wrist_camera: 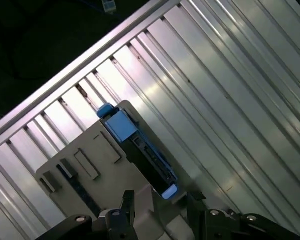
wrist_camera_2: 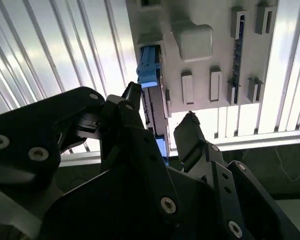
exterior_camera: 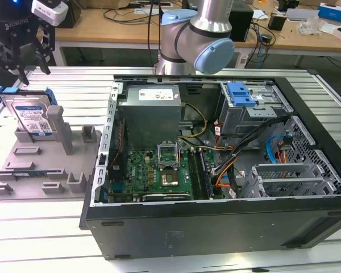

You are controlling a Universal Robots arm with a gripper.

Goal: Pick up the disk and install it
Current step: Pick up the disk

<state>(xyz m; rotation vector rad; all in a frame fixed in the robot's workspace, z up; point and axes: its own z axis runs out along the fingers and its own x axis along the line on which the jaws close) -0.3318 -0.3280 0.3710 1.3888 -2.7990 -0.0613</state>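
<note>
1. The gripper point(exterior_camera: 37, 78) hangs above the disk point(exterior_camera: 31, 116), at the exterior view's left, not touching it.
2. Its fingers point(wrist_camera_2: 190, 131) are spread apart and grip nothing.
3. The disk stands on edge in the grey fixture point(exterior_camera: 45, 165), just beside the grey post point(exterior_camera: 57, 122).
4. The open computer case point(exterior_camera: 216, 222) lies at the exterior view's right, on the slatted table point(exterior_camera: 62, 85).

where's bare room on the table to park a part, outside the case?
Bare ribbed table on the camera side of the grey fixture plate, and the strip beyond it beside the case wall. Crowded: the plate's far corner, where the open fingers hover over the disk, and the cabled case interior.
</note>
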